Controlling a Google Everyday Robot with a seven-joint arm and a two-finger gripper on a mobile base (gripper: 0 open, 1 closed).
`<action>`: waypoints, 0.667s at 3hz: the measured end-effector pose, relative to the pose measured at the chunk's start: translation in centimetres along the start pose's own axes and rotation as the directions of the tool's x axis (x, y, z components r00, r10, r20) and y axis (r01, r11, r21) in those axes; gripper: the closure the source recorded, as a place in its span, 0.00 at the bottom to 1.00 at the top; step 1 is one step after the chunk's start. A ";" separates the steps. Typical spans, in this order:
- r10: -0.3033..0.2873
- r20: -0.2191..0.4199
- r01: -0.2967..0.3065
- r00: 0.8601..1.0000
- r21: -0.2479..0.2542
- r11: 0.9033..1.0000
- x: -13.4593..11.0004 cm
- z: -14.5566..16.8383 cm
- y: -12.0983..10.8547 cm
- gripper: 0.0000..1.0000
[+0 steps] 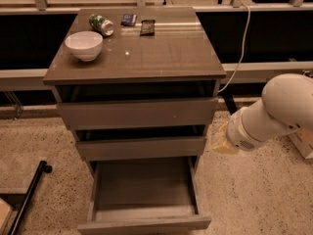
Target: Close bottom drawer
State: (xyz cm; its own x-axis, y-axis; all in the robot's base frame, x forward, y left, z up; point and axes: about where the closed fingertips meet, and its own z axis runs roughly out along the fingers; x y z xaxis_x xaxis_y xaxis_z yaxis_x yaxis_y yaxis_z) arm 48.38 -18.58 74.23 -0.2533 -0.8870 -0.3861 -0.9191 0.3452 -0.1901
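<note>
The bottom drawer point(144, 224) is the lowest of three grey-brown drawers and is pulled far out. Its shallow grey box interior point(144, 185) is bare. Its flat front panel runs along the lower edge of the camera view. The middle drawer front point(141, 147) and the top drawer front point(137, 113) sit above it, each slightly out from the cabinet. My white arm point(274, 114) comes in from the right. My gripper point(219, 142) is at its yellowish tip, beside the cabinet's right side at middle-drawer height, above and to the right of the open drawer.
On the cabinet top point(161, 58) stand a white bowl point(84, 44), a green can lying on its side point(101, 24) and two dark packets point(147, 27). A white cable point(239, 58) hangs at the right. A black pole point(27, 199) lies on the speckled floor at the lower left.
</note>
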 end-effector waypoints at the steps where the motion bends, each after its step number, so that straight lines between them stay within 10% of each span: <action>1: 0.045 0.038 -0.042 0.998 -0.056 0.998 0.5 4.4 2.2 1.00; 2: 0.077 0.085 -0.069 0.993 -0.092 0.993 1.4 9.9 3.6 1.00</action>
State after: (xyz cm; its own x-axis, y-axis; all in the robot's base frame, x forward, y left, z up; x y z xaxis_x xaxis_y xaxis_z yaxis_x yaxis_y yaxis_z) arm 47.76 -15.52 64.09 -0.2966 -0.8286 -0.4747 -0.9234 0.3758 -0.0789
